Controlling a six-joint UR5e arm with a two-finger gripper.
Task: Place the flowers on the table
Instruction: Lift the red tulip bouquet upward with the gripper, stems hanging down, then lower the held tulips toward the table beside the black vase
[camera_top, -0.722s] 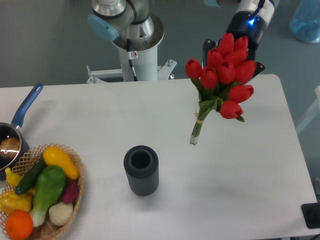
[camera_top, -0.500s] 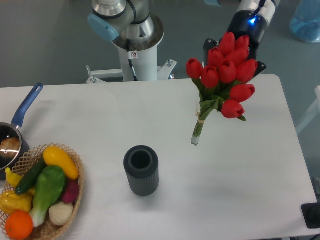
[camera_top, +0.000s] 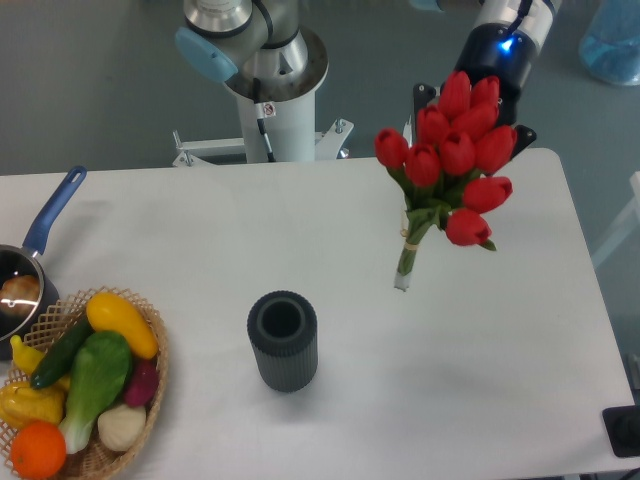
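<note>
Dark ribbed vase (camera_top: 283, 340) beside flowers (camera_top: 450, 150)

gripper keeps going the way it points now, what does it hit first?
Probably the table. The gripper sits behind the flowers and seems to point down, with their stem tips lowest. Nothing else shows beneath. Depth is unclear from this single view.

arm base column at top centre, grey joint with pale blue cap above white pedestal. forearm enters from top right corner, black wrist with blue light lit. pincer (camera_top: 470, 118) below wrist, mostly hidden behind red blooms; dark fingers (camera_top: 421, 97) show at either side; jaw gap not visible.
</note>
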